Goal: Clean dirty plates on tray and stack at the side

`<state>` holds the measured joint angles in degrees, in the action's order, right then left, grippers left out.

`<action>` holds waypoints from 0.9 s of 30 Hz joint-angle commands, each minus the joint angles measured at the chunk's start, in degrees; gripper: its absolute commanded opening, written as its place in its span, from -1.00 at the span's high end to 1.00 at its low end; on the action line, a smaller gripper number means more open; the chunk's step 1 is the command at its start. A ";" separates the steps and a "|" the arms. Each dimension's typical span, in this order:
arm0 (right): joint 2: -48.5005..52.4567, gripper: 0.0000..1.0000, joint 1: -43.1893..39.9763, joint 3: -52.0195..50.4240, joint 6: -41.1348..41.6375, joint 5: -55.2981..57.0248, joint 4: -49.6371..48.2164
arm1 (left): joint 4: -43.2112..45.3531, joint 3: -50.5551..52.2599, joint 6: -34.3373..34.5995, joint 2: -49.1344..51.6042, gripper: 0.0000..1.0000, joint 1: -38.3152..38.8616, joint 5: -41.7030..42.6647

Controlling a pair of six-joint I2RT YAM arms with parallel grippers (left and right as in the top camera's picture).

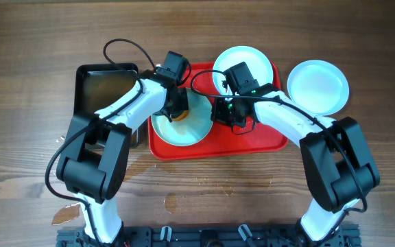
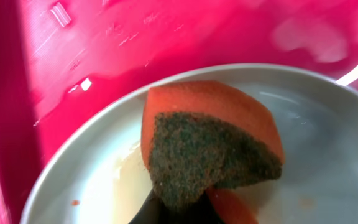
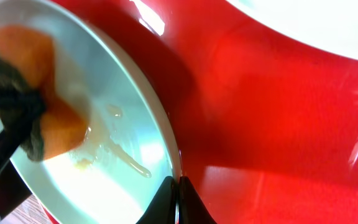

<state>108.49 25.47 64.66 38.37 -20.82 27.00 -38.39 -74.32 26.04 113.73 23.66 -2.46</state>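
A pale blue-white plate (image 1: pixel 184 130) lies on the left part of the red tray (image 1: pixel 266 140). My left gripper (image 1: pixel 175 110) is shut on an orange sponge with a dark scouring side (image 2: pixel 213 146) and presses it on that plate (image 2: pixel 328 155). My right gripper (image 3: pixel 177 194) is shut on the plate's right rim (image 3: pixel 160 118); it shows in the overhead view (image 1: pixel 219 113). Yellowish smears (image 3: pixel 126 158) lie in the plate. A second plate (image 1: pixel 237 65) sits at the tray's back. A third plate (image 1: pixel 318 86) lies on the table right of the tray.
A black tray (image 1: pixel 105 86) with brownish water stands left of the red tray. Water spots (image 1: pixel 184 199) lie on the wooden table in front of the tray. Cables loop over both arms near the tray's back edge.
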 commanded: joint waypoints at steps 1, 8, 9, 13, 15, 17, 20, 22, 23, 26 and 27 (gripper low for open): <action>0.83 0.91 0.07 0.35 0.17 1.40 0.46 | -4.83 0.70 3.19 0.79 0.92 -0.42 -6.43; 0.83 0.91 0.07 0.35 0.17 1.36 0.46 | -15.65 -2.01 3.15 0.70 0.92 -0.42 -9.62; 0.83 0.91 0.07 0.35 0.17 1.36 0.46 | -17.00 -2.67 3.10 0.70 0.92 -0.42 -11.39; 0.83 0.91 0.07 0.35 0.17 1.36 0.44 | -18.67 -3.98 2.75 0.70 0.92 -0.39 -21.57; 0.83 0.92 0.07 0.35 0.17 1.36 0.44 | -17.35 -3.96 2.75 0.70 0.92 -0.35 -26.99; 0.83 0.91 0.07 0.35 0.17 1.22 0.44 | -15.23 -3.98 2.75 0.70 0.92 -0.13 -29.22; 0.83 0.91 0.07 0.35 0.17 1.22 0.42 | -12.13 -5.09 2.95 0.70 0.92 0.46 -29.33; 0.83 0.91 0.07 0.35 0.15 1.22 0.44 | -12.44 -6.86 3.34 0.59 0.92 0.81 -28.89; 0.83 0.91 0.07 0.35 0.15 1.22 0.44 | -13.05 -8.17 4.42 0.44 0.92 1.03 -28.94; 0.83 0.91 0.07 0.35 0.20 1.22 0.31 | -15.69 -13.14 6.69 -0.46 0.92 1.09 -28.92; 0.83 0.92 0.07 0.35 0.17 1.22 0.17 | -16.22 -14.27 6.86 -0.76 0.92 1.09 -28.92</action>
<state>108.49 25.91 64.66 38.37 -21.37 27.09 -53.69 -83.79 29.91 113.69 24.38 -28.77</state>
